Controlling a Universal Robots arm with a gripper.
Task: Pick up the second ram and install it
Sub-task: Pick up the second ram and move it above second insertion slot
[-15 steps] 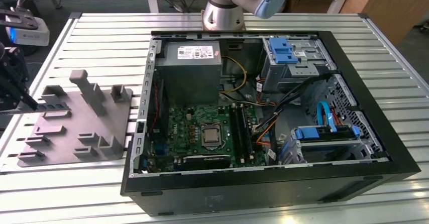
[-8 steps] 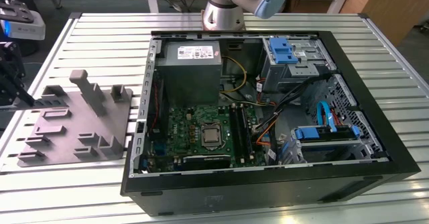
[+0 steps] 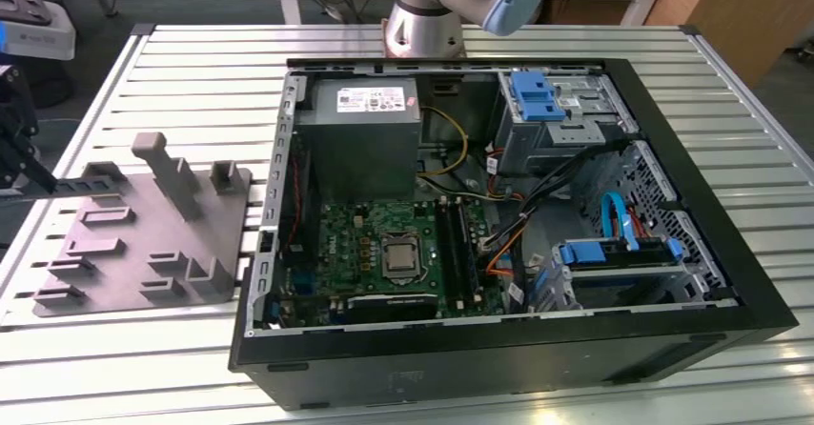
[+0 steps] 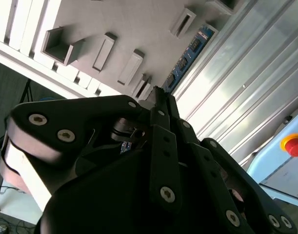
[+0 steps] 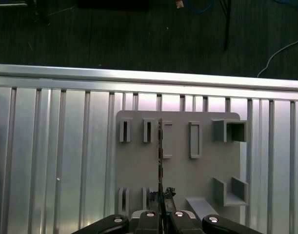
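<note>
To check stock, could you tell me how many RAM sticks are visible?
1: the second ram, held by the gripper at the grey fixture; others may sit hidden in the motherboard.

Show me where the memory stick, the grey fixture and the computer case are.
memory stick [image 4: 187,57], second wrist view, middle of its chip side.
grey fixture [image 5: 188,178], first wrist view, bare plate between slots.
computer case [image 3: 509,354], exterior view, black wall nearest the camera.

My gripper [image 4: 158,95] is matt black with shiny metal screw heads [image 4: 167,194]; the second ram [image 4: 188,56] is a smooth dark circuit board; the fixture [image 5: 203,170] is matt grey plastic; the table [image 5: 66,161] is ribbed bare metal with a soft sheen.
</note>
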